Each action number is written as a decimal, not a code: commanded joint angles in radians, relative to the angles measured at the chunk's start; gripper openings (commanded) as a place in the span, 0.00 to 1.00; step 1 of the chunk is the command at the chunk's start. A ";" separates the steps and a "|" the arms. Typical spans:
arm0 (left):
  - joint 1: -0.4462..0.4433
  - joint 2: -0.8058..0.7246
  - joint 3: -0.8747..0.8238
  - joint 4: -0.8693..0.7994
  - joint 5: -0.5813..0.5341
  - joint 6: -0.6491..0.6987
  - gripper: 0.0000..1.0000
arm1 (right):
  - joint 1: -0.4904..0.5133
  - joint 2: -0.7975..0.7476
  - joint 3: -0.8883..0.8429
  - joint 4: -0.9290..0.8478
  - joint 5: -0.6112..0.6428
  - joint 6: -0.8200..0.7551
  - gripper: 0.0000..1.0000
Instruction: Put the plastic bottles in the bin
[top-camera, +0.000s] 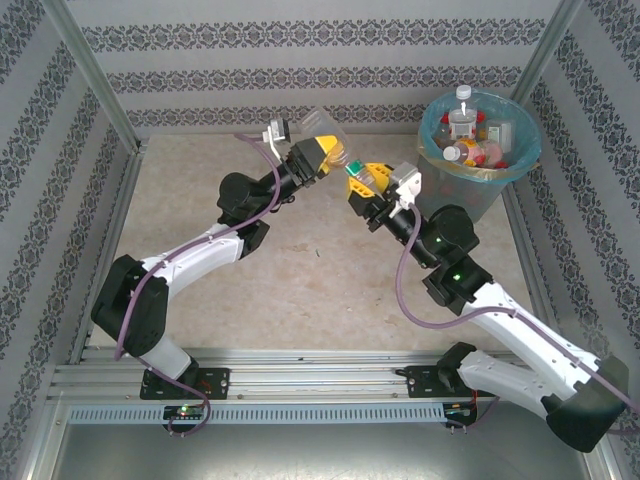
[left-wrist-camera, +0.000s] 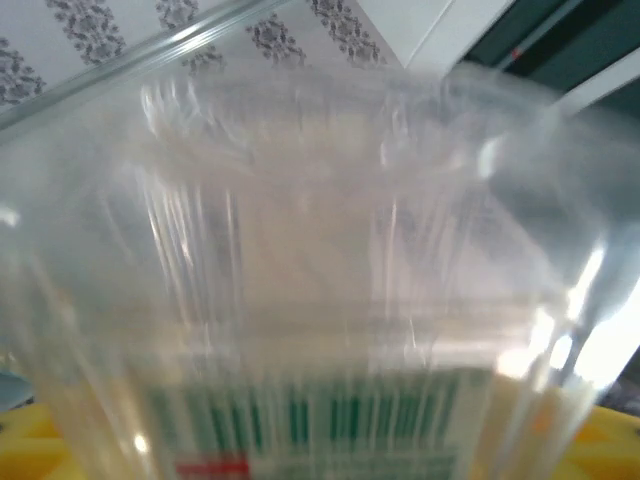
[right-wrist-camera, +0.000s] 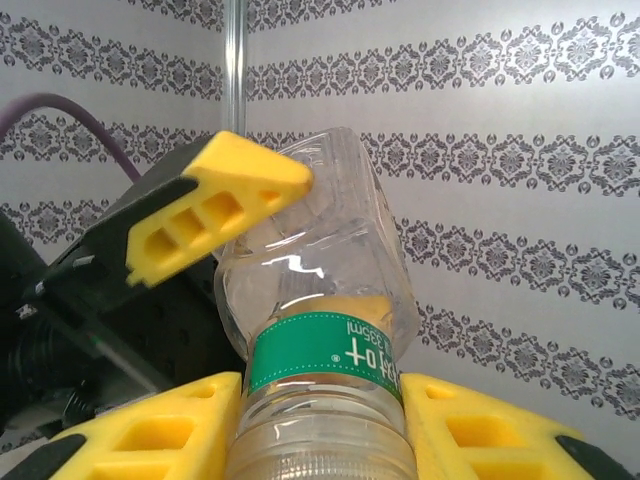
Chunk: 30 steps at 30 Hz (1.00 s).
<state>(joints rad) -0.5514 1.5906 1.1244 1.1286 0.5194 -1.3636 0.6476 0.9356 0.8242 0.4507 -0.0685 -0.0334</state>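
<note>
**Mid-air handover of one bottle; bin already part-filled.**
Several plastic bottles (top-camera: 465, 125) lie in the bin (top-camera: 480, 195). One green-labelled bottle (right-wrist-camera: 320, 300) hangs above the worktop (top-camera: 300, 280), near the bin. My right end effector (top-camera: 365, 180) clamps it by the neck. Whether the left end effector (top-camera: 325, 150) grips or merely touches it, I cannot tell; its finger crowds the bottle's way.

Clear bottle (left-wrist-camera: 320, 260): rendered blurred at close range, cropped by the lower frame edge, green label print illegible. In the right wrist view its near end is cut off at bottom centre. Bottles (top-camera: 465, 125) in the bin (top-camera: 424, 140), upper right, are partly hidden by one another.
</note>
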 joint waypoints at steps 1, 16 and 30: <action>0.061 -0.038 0.088 -0.031 -0.033 0.071 0.81 | -0.031 -0.063 0.096 -0.105 -0.013 -0.017 0.00; 0.125 -0.288 0.070 -0.531 -0.138 0.507 0.99 | -0.307 0.099 0.989 -1.217 0.428 -0.200 0.00; 0.124 -0.300 0.102 -0.956 -0.183 0.698 0.97 | -0.707 0.404 1.129 -1.539 0.327 -0.049 0.00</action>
<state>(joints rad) -0.4355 1.2934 1.2011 0.2817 0.3496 -0.7506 -0.0242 1.3266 1.9690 -1.0363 0.3126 -0.1291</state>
